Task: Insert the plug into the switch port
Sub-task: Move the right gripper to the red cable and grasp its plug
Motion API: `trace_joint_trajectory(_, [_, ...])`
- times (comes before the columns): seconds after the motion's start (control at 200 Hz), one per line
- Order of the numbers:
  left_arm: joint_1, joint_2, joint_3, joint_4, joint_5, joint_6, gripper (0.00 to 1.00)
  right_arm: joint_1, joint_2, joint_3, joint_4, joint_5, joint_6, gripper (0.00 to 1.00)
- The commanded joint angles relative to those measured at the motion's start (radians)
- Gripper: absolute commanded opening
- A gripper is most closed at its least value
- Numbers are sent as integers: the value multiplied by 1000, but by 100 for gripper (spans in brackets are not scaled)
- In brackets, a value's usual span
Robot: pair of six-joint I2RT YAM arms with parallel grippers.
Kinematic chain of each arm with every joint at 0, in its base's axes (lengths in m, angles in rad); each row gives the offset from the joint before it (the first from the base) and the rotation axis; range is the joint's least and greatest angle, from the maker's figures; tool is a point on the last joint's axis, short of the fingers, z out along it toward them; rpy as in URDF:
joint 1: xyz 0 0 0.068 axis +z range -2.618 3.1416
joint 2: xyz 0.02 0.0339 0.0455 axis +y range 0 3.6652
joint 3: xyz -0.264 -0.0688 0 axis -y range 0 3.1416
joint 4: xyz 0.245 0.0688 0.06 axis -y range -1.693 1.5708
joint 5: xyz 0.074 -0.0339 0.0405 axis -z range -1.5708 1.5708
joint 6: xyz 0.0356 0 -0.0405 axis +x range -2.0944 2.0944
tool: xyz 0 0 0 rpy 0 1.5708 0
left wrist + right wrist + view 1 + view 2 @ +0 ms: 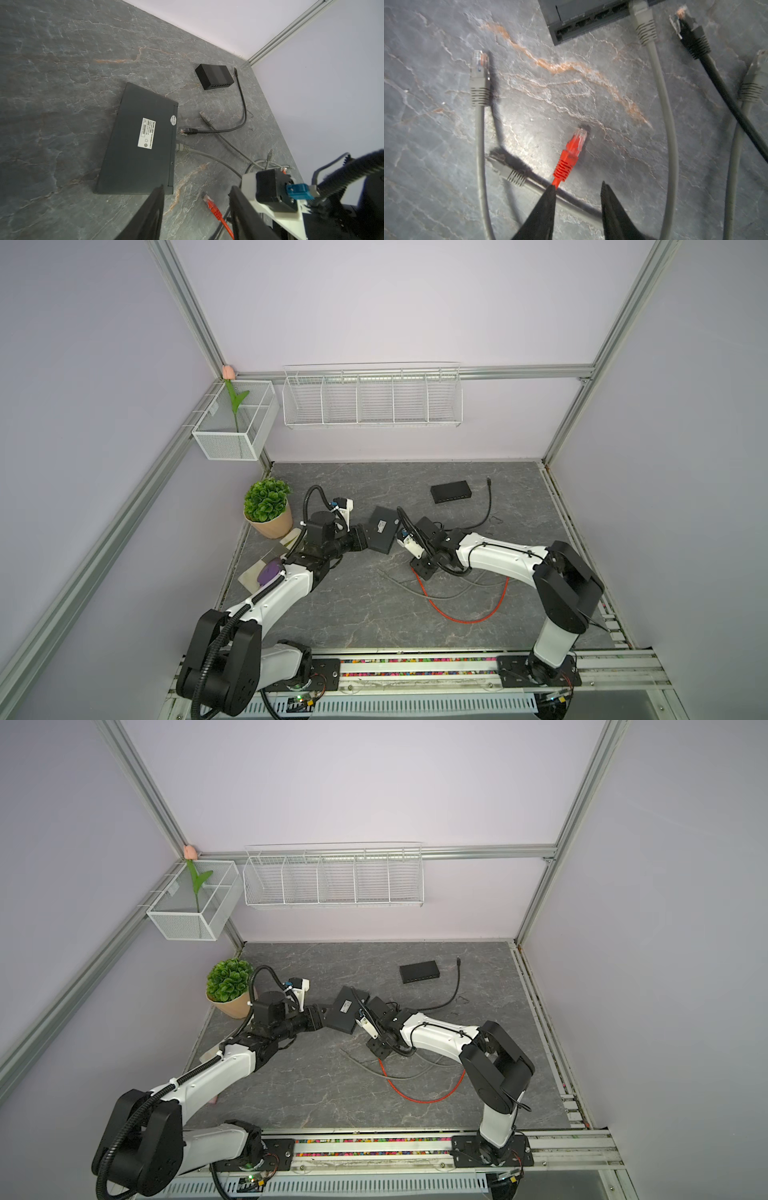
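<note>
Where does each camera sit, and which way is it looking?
Top views: high above the robot's bases, looking down on the table; both show the left arm and right arm.
Left wrist: on the left arm, looking past its fingers at the big switch; the right arm's tip shows too.
Right wrist: on the right arm, looking down past its fingers at the red plug.
Shared: both wrist views show the red plug and the big switch.

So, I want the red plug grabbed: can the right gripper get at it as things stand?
Probably yes. The right gripper hangs open just behind the red plug, which lies loose on the table, nothing over it. A grey cable close by might get caught too.
</note>
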Motion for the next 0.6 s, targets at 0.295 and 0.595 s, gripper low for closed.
trace_joint_trajectory(0.295, [-24, -23, -41, 61, -26, -25, 52, 45, 75, 6, 39, 13, 44, 26])
trace_joint_trajectory(0.595, [-24, -93, -104, 249, 123, -31, 52, 9, -255, -25, 37, -199, -77, 14])
